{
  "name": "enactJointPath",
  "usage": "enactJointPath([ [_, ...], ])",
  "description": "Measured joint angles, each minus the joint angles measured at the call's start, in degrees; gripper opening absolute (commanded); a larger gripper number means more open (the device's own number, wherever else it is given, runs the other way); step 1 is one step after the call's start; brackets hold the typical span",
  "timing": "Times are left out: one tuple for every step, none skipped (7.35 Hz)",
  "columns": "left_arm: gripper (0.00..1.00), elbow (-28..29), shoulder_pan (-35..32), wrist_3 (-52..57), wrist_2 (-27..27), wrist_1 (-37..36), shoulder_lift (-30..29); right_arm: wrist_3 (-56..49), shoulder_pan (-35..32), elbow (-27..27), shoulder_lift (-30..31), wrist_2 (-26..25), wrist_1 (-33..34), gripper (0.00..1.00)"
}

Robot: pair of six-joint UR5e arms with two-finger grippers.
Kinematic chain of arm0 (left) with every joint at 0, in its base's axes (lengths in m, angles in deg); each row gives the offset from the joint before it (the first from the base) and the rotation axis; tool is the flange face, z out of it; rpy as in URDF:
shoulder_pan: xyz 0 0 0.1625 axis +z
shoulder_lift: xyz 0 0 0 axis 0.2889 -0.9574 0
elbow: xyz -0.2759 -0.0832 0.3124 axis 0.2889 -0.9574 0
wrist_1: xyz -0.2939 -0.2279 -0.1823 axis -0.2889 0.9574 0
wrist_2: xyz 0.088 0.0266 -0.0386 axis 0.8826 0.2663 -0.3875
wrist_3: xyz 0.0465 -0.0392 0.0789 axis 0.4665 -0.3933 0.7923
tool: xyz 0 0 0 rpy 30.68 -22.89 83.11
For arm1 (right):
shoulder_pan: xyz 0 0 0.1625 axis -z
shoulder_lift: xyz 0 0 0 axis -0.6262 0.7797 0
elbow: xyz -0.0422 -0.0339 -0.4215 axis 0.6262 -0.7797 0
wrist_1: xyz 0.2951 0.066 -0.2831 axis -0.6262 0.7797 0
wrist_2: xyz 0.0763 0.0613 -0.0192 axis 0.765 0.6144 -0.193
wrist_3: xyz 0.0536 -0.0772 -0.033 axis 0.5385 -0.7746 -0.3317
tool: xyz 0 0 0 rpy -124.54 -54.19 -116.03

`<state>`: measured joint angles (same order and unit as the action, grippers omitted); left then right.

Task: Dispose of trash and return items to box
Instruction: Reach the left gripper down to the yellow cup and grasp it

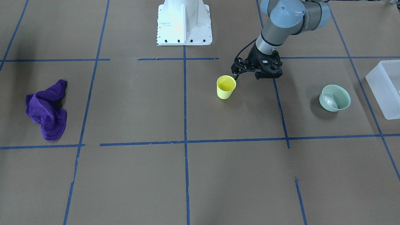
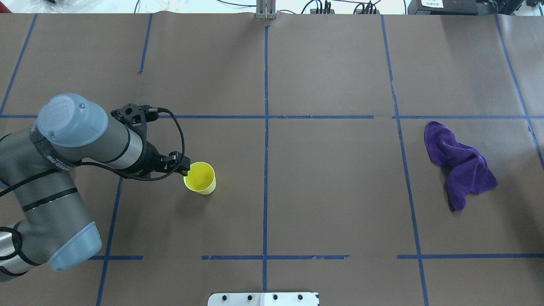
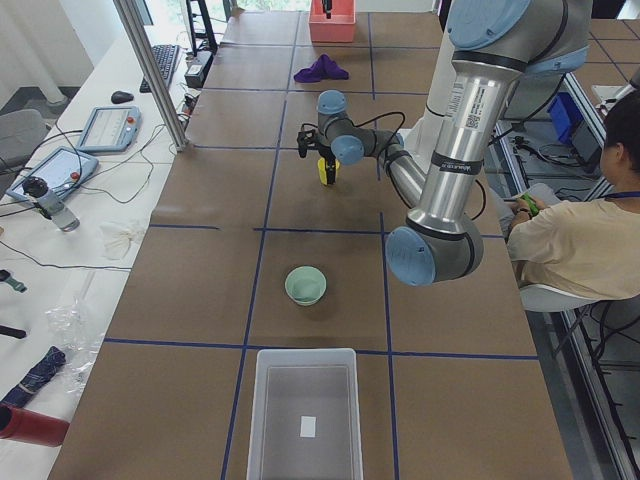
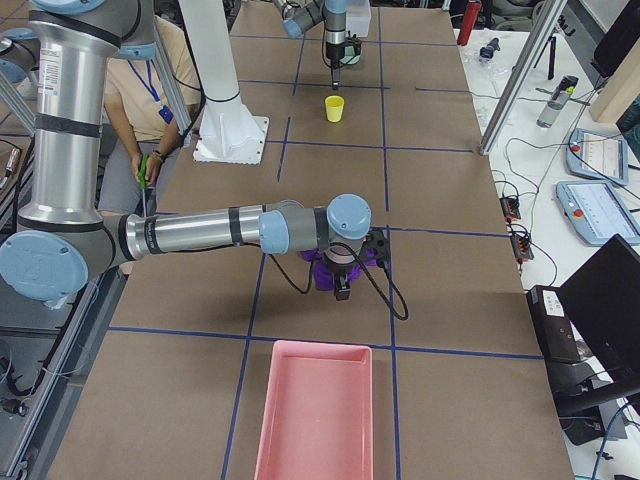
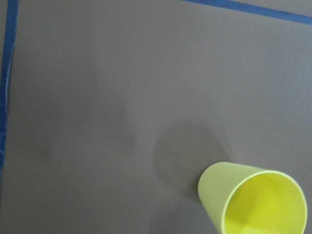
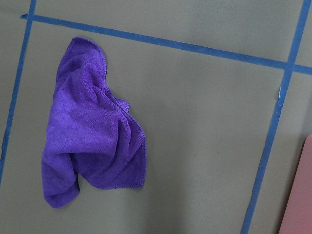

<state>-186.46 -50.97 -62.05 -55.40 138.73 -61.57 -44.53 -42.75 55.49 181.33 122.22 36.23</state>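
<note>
The yellow cup [image 1: 226, 87] stands upright on the table near the middle; it also shows in the overhead view [image 2: 200, 177] and low right in the left wrist view [image 5: 256, 200]. My left gripper [image 1: 247, 76] hangs right beside it, looks open and empty, and one fingertip [image 2: 185, 171] is at the cup's rim. The mint-green bowl [image 1: 335, 97] sits alone between the cup and the frosted white box [image 1: 386, 89], which is empty at the table's end [image 3: 303, 410]. My right gripper [image 4: 342, 290] hovers over a purple cloth [image 6: 92, 131]; I cannot tell whether it is open.
The purple cloth [image 2: 461, 163] lies crumpled on the robot's right half. A pink tray [image 4: 315, 415] stands at that end of the table. The white robot base [image 1: 184, 22] is at the table's edge. Blue tape lines grid the brown surface.
</note>
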Motion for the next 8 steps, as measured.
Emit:
enactJointPath([
  [1.00, 0.52, 0.77, -0.03, 0.54, -0.81, -1.13, 0.04, 0.02, -0.08, 0.00, 0.01, -0.01, 1.00],
  [1.00, 1.42, 1.77, -0.09, 0.96, -1.08, -2.08, 0.02, 0.04, -0.21, 0.02, -0.05, -0.01, 1.00],
  [0.98, 2.09, 2.56, -0.12, 1.44, -1.10, -2.66, -0.07, 0.07, -0.60, 0.00, -0.19, -0.01, 1.00],
  [0.94, 2.65, 3.02, -0.07, 1.74, -1.06, -2.93, -0.17, 0.10, -1.08, -0.07, -0.30, -0.03, 1.00],
  [0.89, 3.57, 3.24, 0.03, 1.89, -0.96, -3.15, -0.21, 0.11, -1.34, -0.10, -0.33, -0.05, 1.00],
  [0.83, 4.77, 3.35, 0.13, 1.92, -0.82, -3.49, -0.21, 0.12, -1.43, -0.12, -0.32, -0.03, 1.00],
  [0.50, 6.08, 3.38, 0.26, 1.91, -0.15, -3.81, -0.20, 0.13, -1.46, -0.12, -0.32, -0.02, 1.00],
  [0.11, 7.42, 3.40, 0.38, 1.87, 1.51, -3.95, -0.20, 0.13, -1.48, -0.12, -0.34, -0.01, 1.00],
])
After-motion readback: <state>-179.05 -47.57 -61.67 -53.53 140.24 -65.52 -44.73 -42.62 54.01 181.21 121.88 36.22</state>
